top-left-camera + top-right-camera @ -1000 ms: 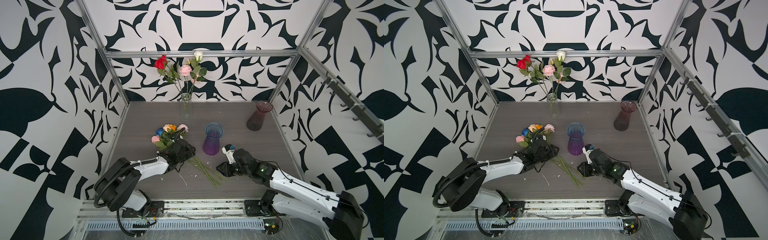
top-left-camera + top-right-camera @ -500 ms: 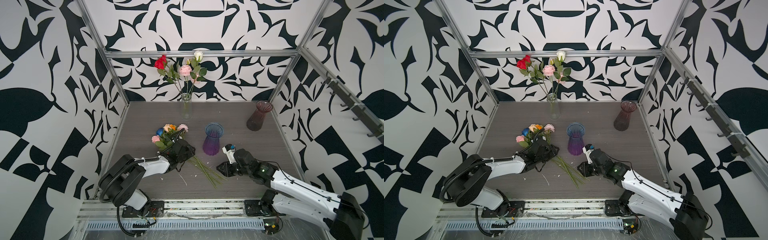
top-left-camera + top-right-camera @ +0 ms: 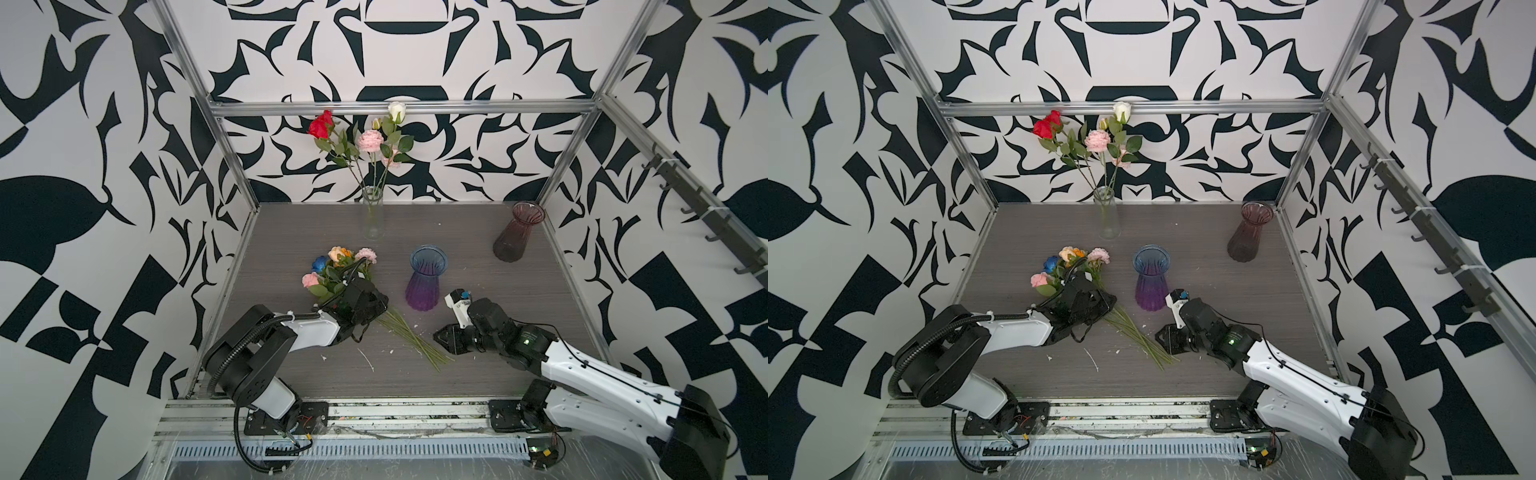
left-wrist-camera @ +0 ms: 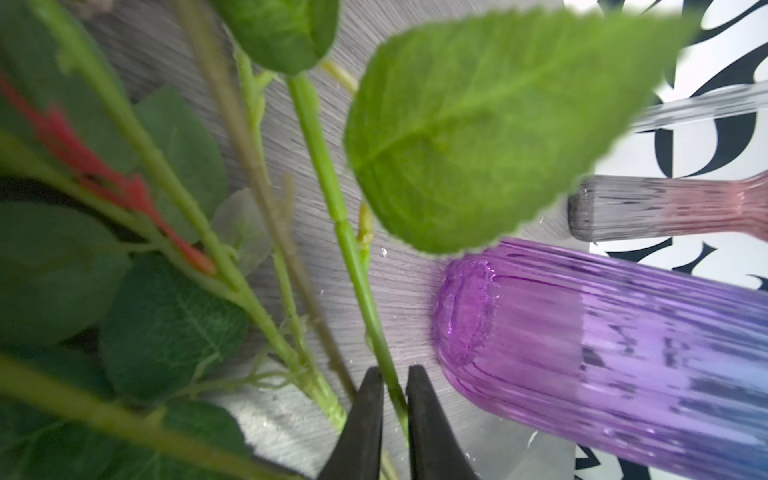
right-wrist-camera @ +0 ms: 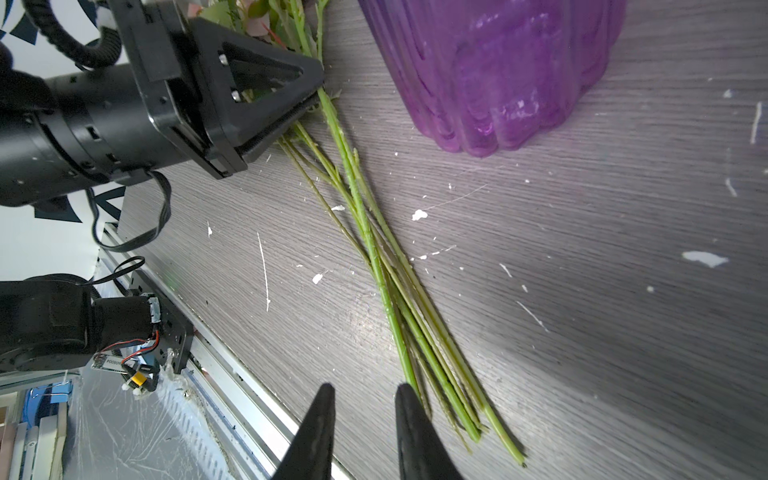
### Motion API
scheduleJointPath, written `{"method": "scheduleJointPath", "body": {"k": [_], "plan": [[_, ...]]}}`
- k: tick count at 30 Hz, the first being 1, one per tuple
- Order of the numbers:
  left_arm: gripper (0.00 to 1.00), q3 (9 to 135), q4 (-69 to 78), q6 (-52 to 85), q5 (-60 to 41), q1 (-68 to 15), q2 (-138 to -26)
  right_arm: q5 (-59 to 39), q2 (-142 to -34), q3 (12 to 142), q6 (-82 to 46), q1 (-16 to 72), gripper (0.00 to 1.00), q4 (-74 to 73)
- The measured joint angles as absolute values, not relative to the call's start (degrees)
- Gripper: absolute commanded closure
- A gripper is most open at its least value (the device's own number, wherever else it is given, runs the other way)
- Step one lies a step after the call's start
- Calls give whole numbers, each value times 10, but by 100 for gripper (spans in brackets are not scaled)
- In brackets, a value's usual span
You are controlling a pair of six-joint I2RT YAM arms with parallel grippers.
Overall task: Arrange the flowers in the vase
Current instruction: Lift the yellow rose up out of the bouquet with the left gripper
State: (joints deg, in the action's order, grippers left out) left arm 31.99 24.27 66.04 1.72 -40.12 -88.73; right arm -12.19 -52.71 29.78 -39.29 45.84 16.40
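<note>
Left of the middle of the grey wood-grain tabletop [image 3: 528,291], the loose bunch of artificial flowers [image 3: 338,266] is lying flat, with peach, orange, blue and pink blooms pointing toward the back left corner and long thin green stems [image 3: 409,337] fanning out toward the front edge. And look, the left gripper [image 4: 390,376] is reaching right into that bunch. Its black fingers are pressing almost together and pinching one bright green stem [image 4: 325,166] just where the leaves are ending.

Over on the other side, the right gripper [image 5: 362,390] is hovering by the cut ends of the stems, near the front edge. Its fingers are standing a little apart with only bare table showing between them. It is not touching the surface.

Just behind it, the ribbed purple-to-blue glass vase [image 3: 424,286] is standing upright around the middle of the tabletop, close beside the stems.

At the back edge, the narrow clear glass vase [image 3: 372,218] is holding a red rose [image 3: 321,124], a white rose [image 3: 397,110] and a ruffled pale pink bloom [image 3: 370,140] upright. The smoky pink ribbed glass vase [image 3: 515,237] is standing by the back right corner.
</note>
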Motion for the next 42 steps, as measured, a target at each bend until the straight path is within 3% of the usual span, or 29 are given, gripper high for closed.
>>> {"method": "scheduleJointPath", "body": {"k": [16, 34, 42], "plan": [[97, 303, 260, 653, 10, -401, -868, -121, -517, 294, -394, 456, 71, 164], [91, 295, 254, 601, -25, -401, -579, -120, -535, 294, -401, 454, 72, 164], [98, 316, 218, 530, -31, -399, -505, -120, -554, 294, -401, 454, 72, 163]]}}
